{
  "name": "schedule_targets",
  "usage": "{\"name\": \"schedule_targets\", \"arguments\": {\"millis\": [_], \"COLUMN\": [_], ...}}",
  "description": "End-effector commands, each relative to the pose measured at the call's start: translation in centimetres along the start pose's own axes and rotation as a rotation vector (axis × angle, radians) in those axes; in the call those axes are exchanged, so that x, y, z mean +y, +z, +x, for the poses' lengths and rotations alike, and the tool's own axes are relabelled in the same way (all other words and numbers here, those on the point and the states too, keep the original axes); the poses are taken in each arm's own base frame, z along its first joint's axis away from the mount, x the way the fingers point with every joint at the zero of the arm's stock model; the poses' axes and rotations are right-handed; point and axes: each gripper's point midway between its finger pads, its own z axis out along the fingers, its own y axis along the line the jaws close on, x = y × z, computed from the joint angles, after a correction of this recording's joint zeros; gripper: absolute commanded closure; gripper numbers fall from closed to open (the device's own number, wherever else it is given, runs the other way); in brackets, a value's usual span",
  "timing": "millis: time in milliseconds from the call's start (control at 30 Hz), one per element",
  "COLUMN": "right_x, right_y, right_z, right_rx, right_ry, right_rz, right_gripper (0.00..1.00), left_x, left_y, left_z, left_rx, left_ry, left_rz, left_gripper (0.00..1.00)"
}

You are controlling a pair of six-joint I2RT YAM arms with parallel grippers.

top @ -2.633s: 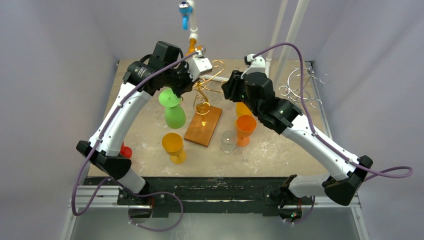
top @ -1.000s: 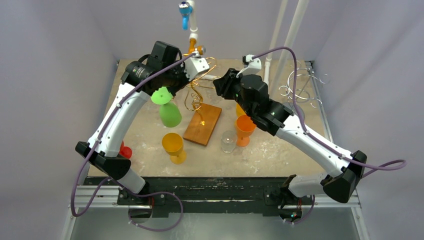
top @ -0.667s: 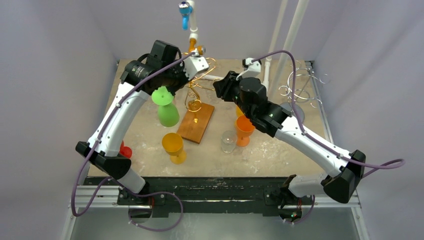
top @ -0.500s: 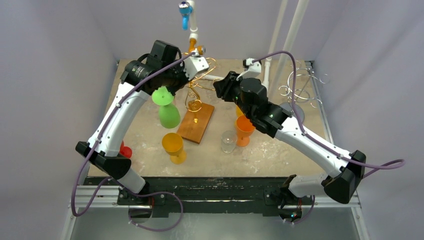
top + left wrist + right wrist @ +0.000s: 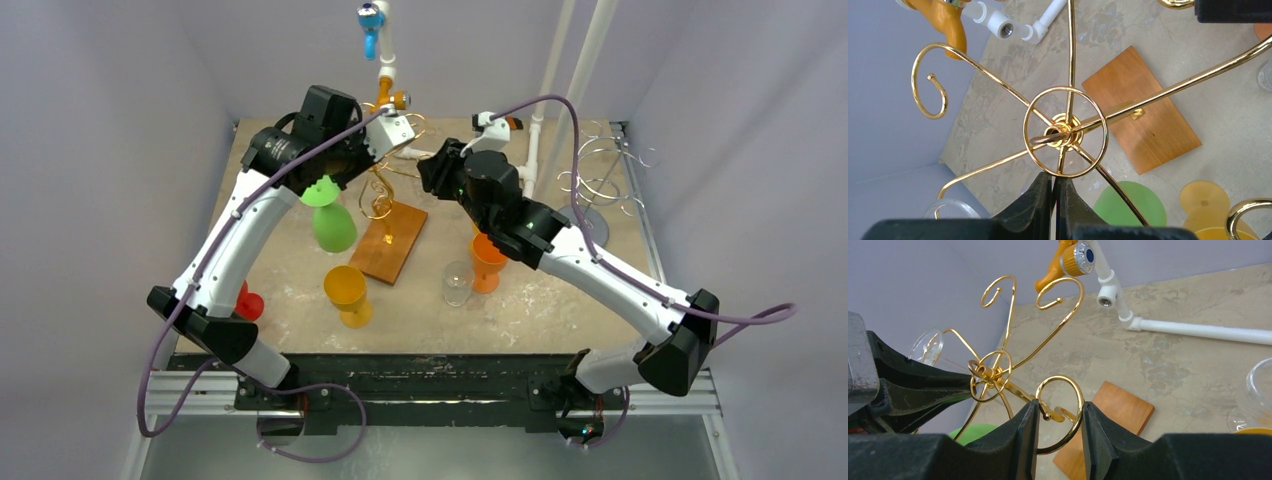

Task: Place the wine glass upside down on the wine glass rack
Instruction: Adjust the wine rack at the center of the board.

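Note:
A gold wire wine glass rack (image 5: 385, 190) stands on a wooden base (image 5: 390, 240). My right gripper (image 5: 1059, 412) is shut on one of its curled arms (image 5: 1068, 385), a finger on each side of the loop. My left gripper (image 5: 1054, 176) is at the rack's central ring (image 5: 1066, 131), jaws pressed nearly together. The foot of a clear wine glass (image 5: 928, 347) shows just above its fingers and at the lower left of the left wrist view (image 5: 953, 207). The stem and bowl are hard to make out.
An upturned green glass (image 5: 330, 222) stands left of the base. A yellow glass (image 5: 347, 293), a clear glass (image 5: 457, 283) and an orange glass (image 5: 488, 255) stand nearer. A silver rack (image 5: 600, 170) is back right, white pipes with taps (image 5: 385, 60) behind.
The rack and its wooden base have shifted left and turned, with the right gripper on its curl. Both wrists have moved left; the left gripper stays at the rack's top.

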Motion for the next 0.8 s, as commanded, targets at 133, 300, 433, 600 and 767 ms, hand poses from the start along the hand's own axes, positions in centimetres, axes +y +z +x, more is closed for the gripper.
{"name": "schedule_targets", "arguments": {"millis": [133, 300, 433, 600, 767], "right_x": [-0.2, 1.0, 1.9, 2.4, 2.0], "right_y": [-1.5, -1.3, -1.2, -1.0, -1.0], "right_z": [13.5, 14.4, 15.0, 15.2, 15.0], "right_rx": [0.439, 0.451, 0.462, 0.464, 0.456], "right_ry": [-0.176, -0.176, -0.177, -0.171, -0.166], "right_rz": [-0.02, -0.043, -0.059, -0.061, -0.038], "right_gripper": [0.93, 0.93, 0.93, 0.93, 0.91], "left_x": [8.0, 9.1, 9.9, 10.3, 9.4], "left_y": [-4.1, -3.7, -3.0, -2.6, -3.1], "left_z": [-6.0, -6.1, -5.4, -4.7, -5.1], "left_rx": [-0.262, -0.261, -0.242, -0.245, -0.276], "left_ry": [-0.103, -0.099, -0.094, -0.082, -0.086], "left_rz": [-0.406, -0.447, -0.471, -0.476, -0.426], "left_gripper": [1.0, 1.0, 1.0, 0.85, 0.61]}}
